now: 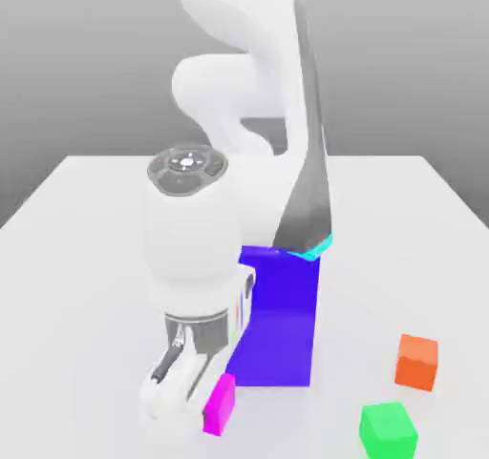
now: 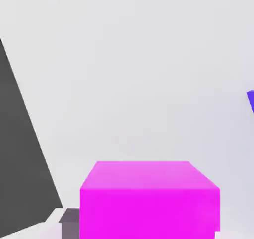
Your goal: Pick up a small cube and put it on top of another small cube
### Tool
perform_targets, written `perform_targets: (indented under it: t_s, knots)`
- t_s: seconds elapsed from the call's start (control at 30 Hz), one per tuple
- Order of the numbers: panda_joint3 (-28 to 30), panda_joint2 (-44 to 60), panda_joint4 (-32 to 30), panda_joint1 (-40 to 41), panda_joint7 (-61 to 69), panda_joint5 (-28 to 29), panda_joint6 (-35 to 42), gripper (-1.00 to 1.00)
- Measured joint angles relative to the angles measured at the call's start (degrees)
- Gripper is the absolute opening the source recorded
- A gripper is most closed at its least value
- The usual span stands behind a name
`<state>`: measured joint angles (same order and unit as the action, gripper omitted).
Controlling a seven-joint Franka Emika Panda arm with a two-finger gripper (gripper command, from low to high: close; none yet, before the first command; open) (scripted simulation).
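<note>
1. Exterior view: the gripper (image 1: 181, 390) is low over the white table (image 1: 86, 219), at about 7 o'clock from the big blue-violet block (image 1: 277, 319).
2. The small magenta-pink cube (image 1: 219, 405) is held off the table between the gripper's fingers, just below the block's near corner.
3. The claw is closed on the cube.
4. Hand view has the magenta cube (image 2: 149, 200) close and large, with a sliver of the blue block (image 2: 251, 104) at 3 o'clock.
5. To do the pick well, I judge the fingers should stay closed on the cube.
6. Lift straight up and mind the tall block nearby.
7. The orange cube (image 1: 417, 362) and green cube (image 1: 388, 430) lie toward 3 to 4 o'clock; either could serve as the base.
</note>
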<state>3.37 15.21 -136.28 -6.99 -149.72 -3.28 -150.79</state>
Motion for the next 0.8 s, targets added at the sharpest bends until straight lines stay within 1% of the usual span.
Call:
perform_targets:
  t_s: [0.1, 0.27, 0.3, 0.33, 0.43, 0.47, 0.67, 0.8]
  knots:
    - [-2.17, -1.40, 0.57, -4.97, -5.76, 1.89, 1.63, -1.00]
    - [-4.93, -3.64, 0.63, -10.90, -14.50, 3.89, 3.50, -1.00]
    - [-2.59, -3.50, 0.46, -13.61, -15.42, 3.00, 3.16, -1.00]
    - [-1.75, -2.46, 0.44, -14.66, -15.88, 2.56, 2.06, -1.00]
    - [-1.67, 2.74, 0.66, -14.93, -16.25, 2.16, -2.90, -1.00]
    - [-1.72, 4.12, 0.71, -14.88, -16.23, 2.03, -4.21, 1.00]
    - [-1.76, 4.81, 0.74, -14.85, -16.22, 1.96, -4.81, 1.00]
    - [-0.86, -0.77, 0.45, -15.77, -16.27, 2.06, 0.42, 1.00]
